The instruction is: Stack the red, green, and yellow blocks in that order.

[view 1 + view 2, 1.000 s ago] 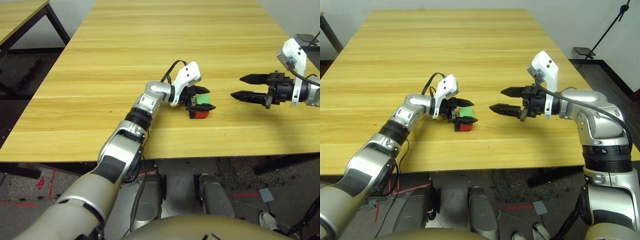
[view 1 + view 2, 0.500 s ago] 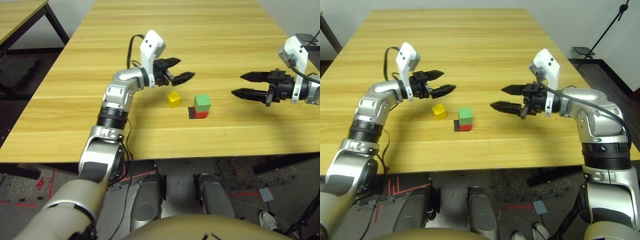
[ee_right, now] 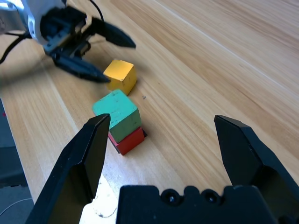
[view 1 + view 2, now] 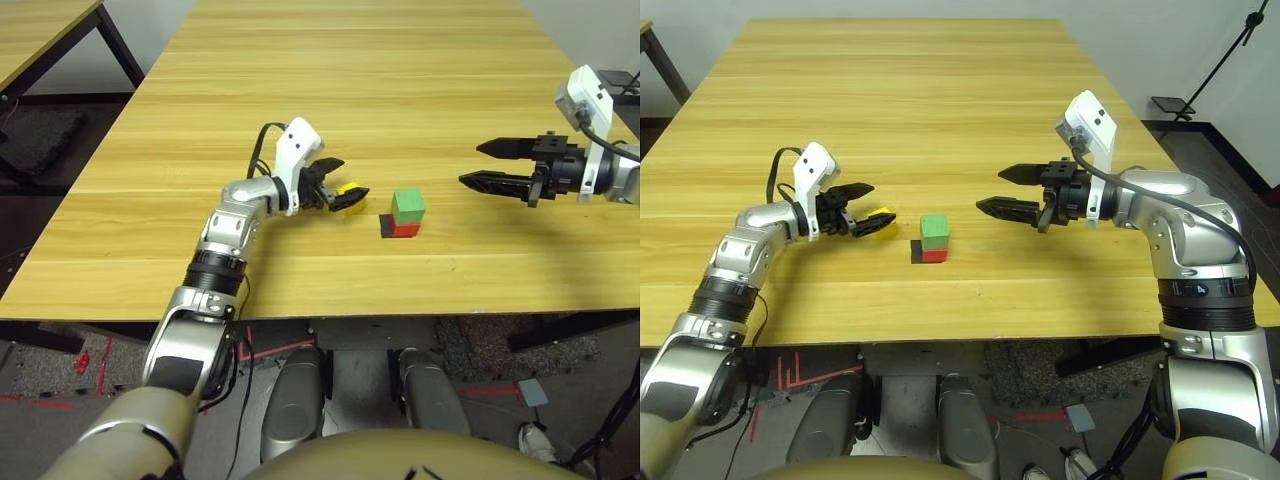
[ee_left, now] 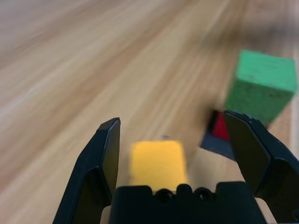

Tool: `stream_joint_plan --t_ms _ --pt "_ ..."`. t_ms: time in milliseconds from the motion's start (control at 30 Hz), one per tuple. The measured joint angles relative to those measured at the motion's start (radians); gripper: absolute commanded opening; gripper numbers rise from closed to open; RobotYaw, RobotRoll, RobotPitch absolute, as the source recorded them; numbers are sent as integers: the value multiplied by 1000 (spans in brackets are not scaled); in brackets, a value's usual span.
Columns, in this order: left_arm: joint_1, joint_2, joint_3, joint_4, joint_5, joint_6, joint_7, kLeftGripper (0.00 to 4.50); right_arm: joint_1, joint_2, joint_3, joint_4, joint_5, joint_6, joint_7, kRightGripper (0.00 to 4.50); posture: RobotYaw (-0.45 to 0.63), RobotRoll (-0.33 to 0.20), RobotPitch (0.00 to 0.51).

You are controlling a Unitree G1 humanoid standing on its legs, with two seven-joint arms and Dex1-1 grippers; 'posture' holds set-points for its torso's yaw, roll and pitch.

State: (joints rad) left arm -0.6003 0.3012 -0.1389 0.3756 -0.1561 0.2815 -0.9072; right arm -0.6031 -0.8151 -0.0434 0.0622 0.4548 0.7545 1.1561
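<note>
— Blocks first, nearest the front edge?

— Red block (image 4: 403, 229) sits on a black patch (image 4: 385, 227) on the wooden surface (image 4: 300, 80). Green block (image 4: 407, 205) rests squarely on top of it, the two touching, upright.

— Yellow one?

— Yellow block (image 4: 879, 216) lies on the surface just beside that pair, on the robot's left, apart from it and not stacked. In the left wrist view it (image 5: 157, 163) sits between the fingers, nearer one finger (image 5: 105, 154), with a gap to the other.

— Left gripper?

— Left gripper (image 4: 342, 189) is low over the surface with its fingers spread on either side of the yellow block; released, nothing clamped. Whether a finger touches the block, I cannot tell.

— Right gripper?

— Right gripper (image 4: 1002, 192) hangs above the surface on the robot's right of the pair, well apart from it, fingers pointing toward the blocks and standing wide; released and empty.

— Farther back?

— Bare wooden surface to the far edge. Part of a second table (image 4: 40, 30) stands off to the far left.
</note>
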Motion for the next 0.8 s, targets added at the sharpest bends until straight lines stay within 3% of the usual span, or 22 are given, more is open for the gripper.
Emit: stream_joint_plan --t_ms 800 --pt "-47 -6 -14 226 67 -269 62 4468 20 -2 15 -58 30 50 15 4500 143 -200 78"
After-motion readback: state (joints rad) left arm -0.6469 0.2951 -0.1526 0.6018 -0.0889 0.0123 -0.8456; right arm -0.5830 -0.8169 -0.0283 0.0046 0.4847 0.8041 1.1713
